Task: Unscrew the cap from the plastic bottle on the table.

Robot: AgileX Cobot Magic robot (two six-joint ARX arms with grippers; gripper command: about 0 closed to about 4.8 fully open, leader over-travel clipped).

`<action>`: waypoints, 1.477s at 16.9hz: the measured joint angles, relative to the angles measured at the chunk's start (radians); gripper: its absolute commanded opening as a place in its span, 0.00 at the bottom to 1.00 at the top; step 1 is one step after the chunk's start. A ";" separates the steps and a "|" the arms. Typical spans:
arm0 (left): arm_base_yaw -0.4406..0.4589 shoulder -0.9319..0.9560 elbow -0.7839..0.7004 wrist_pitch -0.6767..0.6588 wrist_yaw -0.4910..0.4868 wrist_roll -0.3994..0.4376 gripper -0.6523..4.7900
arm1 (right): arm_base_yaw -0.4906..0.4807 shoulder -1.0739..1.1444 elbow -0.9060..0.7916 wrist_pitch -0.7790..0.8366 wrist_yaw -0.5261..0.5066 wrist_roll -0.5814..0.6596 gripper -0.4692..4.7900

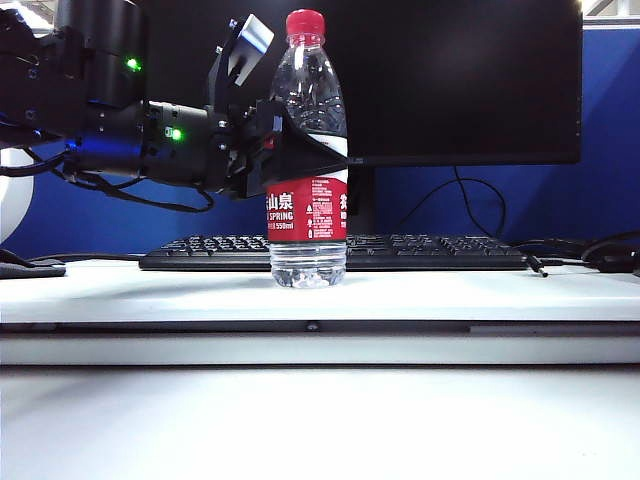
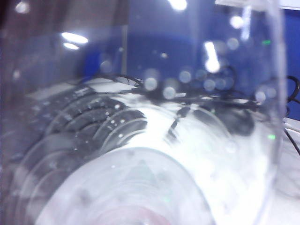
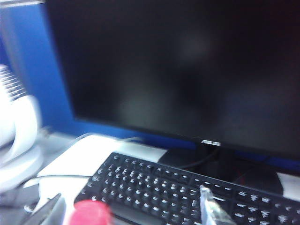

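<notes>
The plastic bottle [image 1: 307, 215] stands upright on the table [image 1: 450, 295], its red cap [image 1: 305, 22] on the neck. My left gripper [image 1: 310, 150] comes in from the left and is shut on the bottle's body at the upper part of the label. In the left wrist view the clear bottle [image 2: 164, 164] fills the picture and the fingers are hidden. In the right wrist view my right gripper [image 3: 131, 193] is open wide. The blurred cap [image 3: 91, 213] lies between its fingers, close to one of them and touching neither. The right gripper does not show in the exterior view.
A black keyboard [image 1: 420, 250] lies right behind the bottle, with a dark monitor [image 1: 450, 80] on its stand behind that. Cables [image 1: 600, 255] trail at the back right. A white rounded object [image 3: 14, 131] stands beside the keyboard [image 3: 164, 187].
</notes>
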 measured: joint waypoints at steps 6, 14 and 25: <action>0.000 0.000 0.000 0.000 0.037 -0.004 0.59 | 0.117 0.185 -0.002 0.118 0.090 0.000 0.78; 0.000 0.000 0.000 0.000 0.040 -0.005 0.60 | 0.102 0.211 -0.001 0.137 0.092 0.023 0.60; 0.000 0.001 0.000 -0.002 0.063 -0.010 0.60 | 0.074 0.209 0.000 0.133 0.051 0.026 0.36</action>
